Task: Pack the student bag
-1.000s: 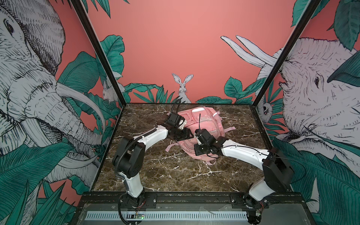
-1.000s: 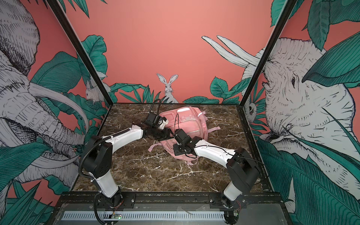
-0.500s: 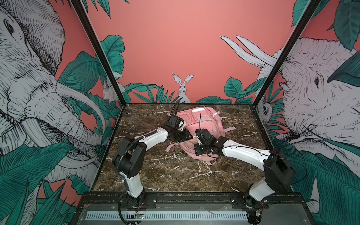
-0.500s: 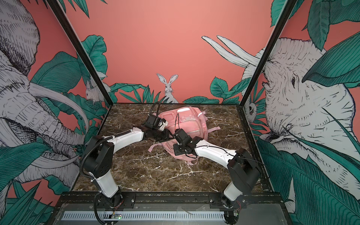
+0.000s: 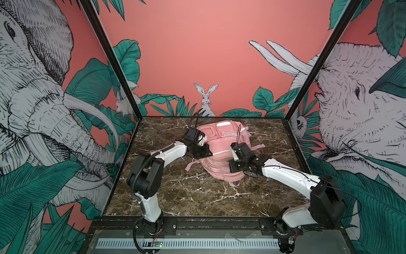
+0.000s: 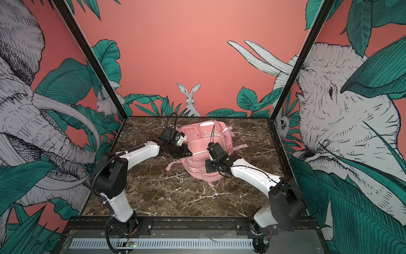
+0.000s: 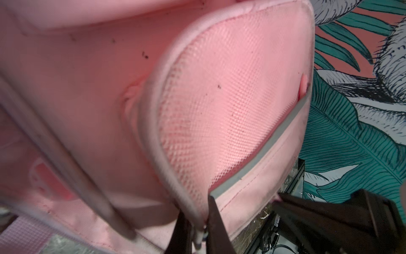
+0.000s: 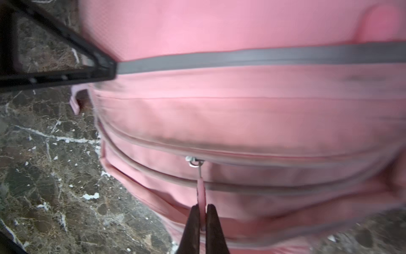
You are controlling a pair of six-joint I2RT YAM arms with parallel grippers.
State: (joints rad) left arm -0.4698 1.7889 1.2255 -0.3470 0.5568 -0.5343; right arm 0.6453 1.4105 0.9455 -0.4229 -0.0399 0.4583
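**Both claws on the bag, zip-opening step**

Left claw point(image 7: 197, 222): fingers together. In the left wrist view they look pinched on the pocket piping point(image 7: 162, 132), at the lower corner of the mesh side pocket point(image 7: 219, 99). In both top views it sits at the bag's left flank, at the end of the reflective strip point(image 5: 219, 152).

Student bag point(image 5: 222, 140): lies on the tabletop point(image 5: 197, 198), centre and toward the back wall. A strap trails off the left side and another off the right.

Right claw point(image 8: 202, 211): clamped on the pink zip pull point(image 8: 201, 191), which hangs from the metal slider point(image 8: 193, 161). The zip line I can see either side of the slider looks closed, but the view is blurred, so I can't be sure.

My read is that we're at the opening step, with nothing packed yet. The left claw anchors and the right claw is set to run the zip.

The next move should draw the pull along the zip track, not lift it away from the fabric. The left grip must hold as the counter-force, otherwise the soft bag may just slide or bunch toward the right arm. The pull tab is thin, so it could slip out of the claw.
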